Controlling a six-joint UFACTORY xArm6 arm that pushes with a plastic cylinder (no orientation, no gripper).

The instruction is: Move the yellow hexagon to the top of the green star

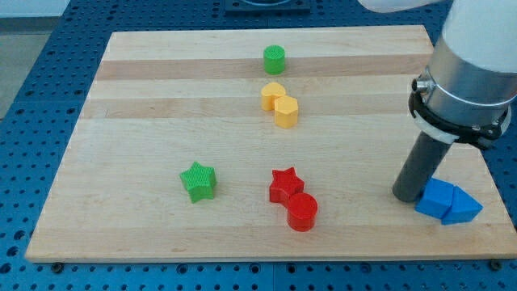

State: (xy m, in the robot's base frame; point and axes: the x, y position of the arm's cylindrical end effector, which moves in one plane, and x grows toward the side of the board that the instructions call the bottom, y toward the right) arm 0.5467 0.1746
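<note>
Nearest the view's bottom on my wooden desk (121, 218) sits the red cylinder (302, 212), and it's touching the red star (285, 185) just up and to its left. Over at the view's right, about the same depth, there's a pair of blue blocks pressed together: a blue cube-ish one (436, 199) and a blue wedge or triangle (464, 207) on its right side. My tip (408, 195) is down on the desk right against the left edge of that blue cube, touching it or as good as. The rod is thick and dark, coming off the big grey arm housing in the upper right corner.

No claw on this rig, just the rod, so nothing to call apart or together.

The green star (198, 180) sits on its own left of the red pair, well apart from my tip.

Further up, around the middle of the board, the yellow hexagon (286, 111) is touching a second yellow block (273, 94) that's just up-left of it; can't quite call that one's shape. So the hexagon is well above and to the right of the green star, nowhere near it.

Farthest back, a green cylinder (275, 59) stands near the top edge, just above the yellow pair but not touching.
</note>
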